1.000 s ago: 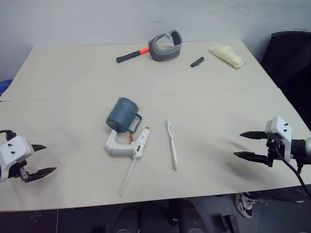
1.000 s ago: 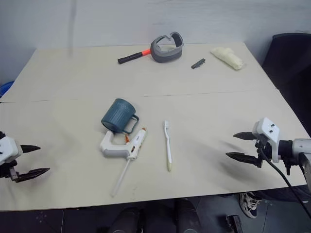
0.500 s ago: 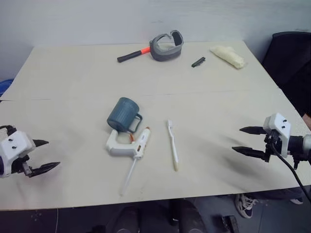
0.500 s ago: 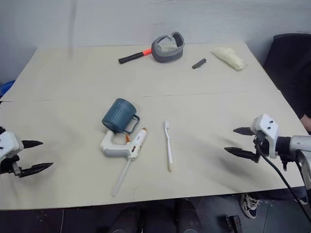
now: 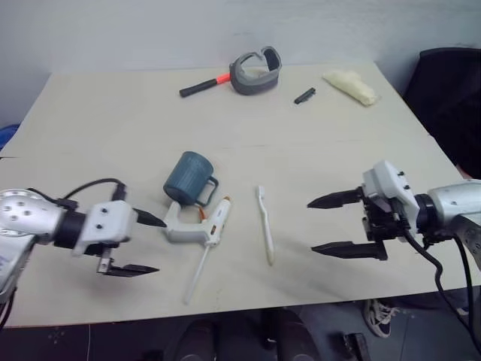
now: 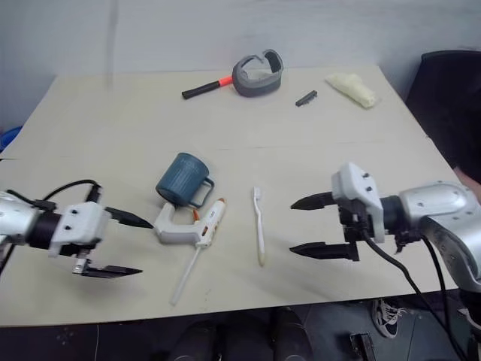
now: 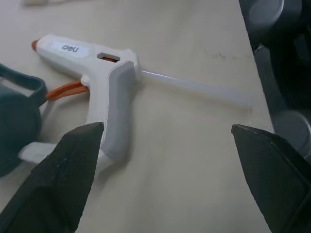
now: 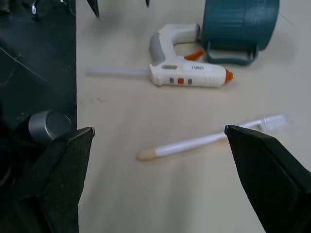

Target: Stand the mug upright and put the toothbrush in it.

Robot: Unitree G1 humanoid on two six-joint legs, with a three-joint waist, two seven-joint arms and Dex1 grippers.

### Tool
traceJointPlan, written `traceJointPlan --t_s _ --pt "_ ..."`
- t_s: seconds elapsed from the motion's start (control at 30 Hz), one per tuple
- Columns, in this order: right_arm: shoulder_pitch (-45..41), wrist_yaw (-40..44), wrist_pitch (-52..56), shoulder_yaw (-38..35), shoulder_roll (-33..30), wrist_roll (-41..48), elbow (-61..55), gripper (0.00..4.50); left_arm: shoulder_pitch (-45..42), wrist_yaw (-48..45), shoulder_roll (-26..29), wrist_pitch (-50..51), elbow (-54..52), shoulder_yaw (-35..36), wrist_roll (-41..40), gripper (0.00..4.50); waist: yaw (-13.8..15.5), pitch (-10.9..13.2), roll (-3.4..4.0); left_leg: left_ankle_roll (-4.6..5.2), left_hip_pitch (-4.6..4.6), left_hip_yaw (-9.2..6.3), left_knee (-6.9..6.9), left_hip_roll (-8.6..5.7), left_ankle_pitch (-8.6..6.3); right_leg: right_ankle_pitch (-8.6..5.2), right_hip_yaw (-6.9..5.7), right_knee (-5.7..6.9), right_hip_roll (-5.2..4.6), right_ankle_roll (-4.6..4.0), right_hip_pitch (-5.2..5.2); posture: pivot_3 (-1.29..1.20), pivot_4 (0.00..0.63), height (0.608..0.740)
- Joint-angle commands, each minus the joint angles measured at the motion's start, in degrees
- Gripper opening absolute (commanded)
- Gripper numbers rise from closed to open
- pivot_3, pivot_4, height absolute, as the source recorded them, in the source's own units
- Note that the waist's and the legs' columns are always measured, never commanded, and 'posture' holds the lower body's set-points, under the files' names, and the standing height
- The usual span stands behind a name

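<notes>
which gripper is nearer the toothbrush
Right. The right gripper hangs just beside the toothbrush, jaws open toward it; the left gripper sits beyond the glue gun.

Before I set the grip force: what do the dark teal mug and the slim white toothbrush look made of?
The dark teal mug looks like matte plastic, possibly enamelled metal: even colour, faint ridges around the wall, no shine. The slim white toothbrush looks like smooth, hard plastic, slightly translucent, turning cream at the handle's end, with a small bristle head. Both seem rigid.
</notes>
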Motion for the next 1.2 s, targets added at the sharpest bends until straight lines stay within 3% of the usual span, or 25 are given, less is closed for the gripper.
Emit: traceJointPlan --t_s 0.03,0.2,0.47,0.57,0.73,0.87,1.03,1.2 --pt "-3.54 -2.33 1.29 2.45 1.79 0.76 -2.05 4.50 -7.51 -0.47 -3.14 -5.57 5.85 -8.42 7.74 4.46 0.11 0.00 -0.01 0.00 -0.01 0.00 0.00 0.00 0.00 0.00 -0.01 0.07 0.02 0.00 0.01 0.00 0.150 0.740" --pt "-3.37 -5.08 2.28 2.53 2.25 1.36 -4.82 4.50 -15.27 0.29 -8.82 -11.00 14.15 -14.93 14.09 4.46 0.38 0.00 -0.01 0.02 -0.16 0.01 0.09 0.04 -0.01 0.04 -0.01 0.06 0.11 0.07 -0.02 0.00 0.150 0.740" --pt "-0.73 -5.40 2.99 -0.28 -0.19 4.02 -8.88 4.50 -16.32 0.15 -11.64 -14.67 17.32 -17.86 17.68 4.46 0.37 -0.01 -0.02 0.10 -0.19 0.09 0.12 0.25 -0.08 0.05 0.00 -0.06 0.28 0.08 -0.03 0.00 0.150 0.740" --pt "-0.78 -6.01 2.96 -0.44 -0.25 3.89 -8.75 4.50 -15.90 -1.12 -11.42 -15.91 17.72 -18.23 18.02 3.88 0.36 -0.01 -0.03 0.09 -0.15 0.08 0.20 0.31 -0.07 0.03 0.00 0.06 0.32 0.05 -0.02 0.00 0.150 0.740" --pt "-0.71 -7.08 3.11 -0.53 0.43 4.89 -8.90 4.50 -16.50 -1.92 -11.44 -16.25 18.40 -17.81 18.00 2.38 0.29 -0.01 -0.02 0.08 -0.09 0.09 0.20 0.37 -0.07 -0.02 0.02 0.15 0.37 -0.04 -0.01 0.00 0.150 0.740" --pt "-0.75 -7.59 2.29 0.40 0.91 4.34 -8.72 4.50 -15.95 -1.90 -10.70 -16.20 18.00 -16.57 18.00 2.23 0.33 -0.01 -0.02 0.07 -0.07 0.10 0.22 0.37 -0.06 -0.02 0.02 0.19 0.37 -0.05 -0.01 0.00 0.150 0.740" --pt "-1.17 -6.93 0.65 1.92 1.67 2.85 -6.78 4.50 -7.77 2.17 -5.83 -10.51 13.81 -8.16 16.17 2.22 -0.42 -0.01 -0.02 0.05 -0.04 0.13 0.22 0.47 -0.09 -0.04 0.06 0.20 0.42 -0.08 -0.01 0.00 0.150 0.740" --pt "-1.69 -6.06 -1.13 3.67 2.77 1.10 -4.52 4.50 8.20 5.11 -1.09 -7.60 10.23 7.38 13.76 2.22 -1.53 -0.01 -0.02 -0.07 0.11 0.18 0.16 0.67 -0.16 -0.16 0.09 0.28 0.55 -0.29 -0.04 0.00 0.150 0.740"
